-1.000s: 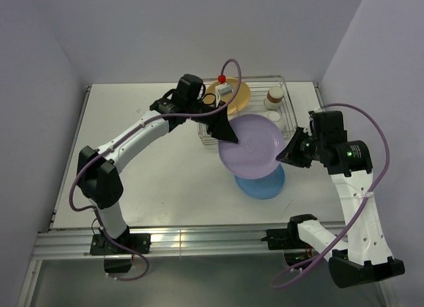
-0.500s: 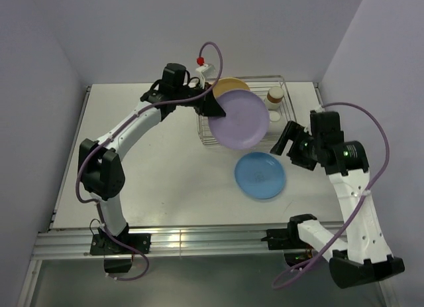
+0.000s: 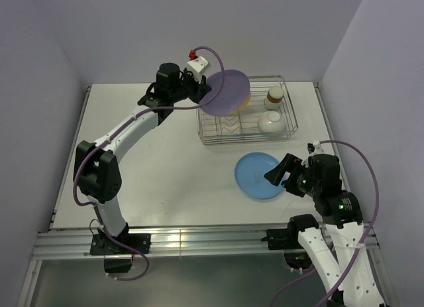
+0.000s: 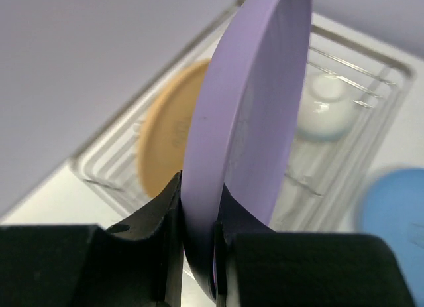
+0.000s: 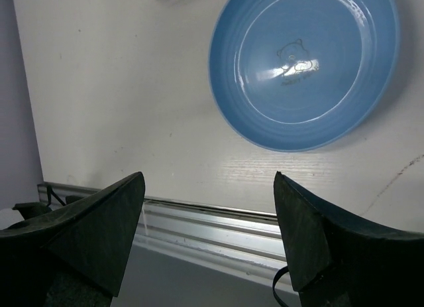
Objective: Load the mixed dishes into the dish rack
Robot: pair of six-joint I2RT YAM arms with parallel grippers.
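My left gripper [image 3: 203, 95] [image 4: 199, 187] is shut on the rim of the lavender plate [image 3: 225, 93] [image 4: 258, 108], which it holds on edge in the air over the back left of the dish rack [image 3: 246, 136] [image 4: 371, 75]. The orange-yellow plate [image 3: 246, 103] [image 4: 165, 141] stands in the rack behind it. The white bowl [image 3: 268, 123] [image 4: 324, 115] and the brown-rimmed cup [image 3: 274, 95] sit in the rack's right side. The blue plate [image 3: 255, 176] [image 5: 305, 61] lies flat on the table in front of the rack. My right gripper [image 3: 279, 178] [image 5: 209, 178] hangs open and empty over that plate's near right edge.
The white table [image 3: 152, 161] ends at an aluminium rail [image 3: 199, 239] [image 5: 212, 217] along its near edge. Purple walls close in the left, back and right sides. The left arm's cable [image 3: 212, 55] loops above the rack.
The right gripper let go of the lavender plate, opened wide and drew back towards the near edge, over the blue plate. The left arm carried the lavender plate back over the rack.
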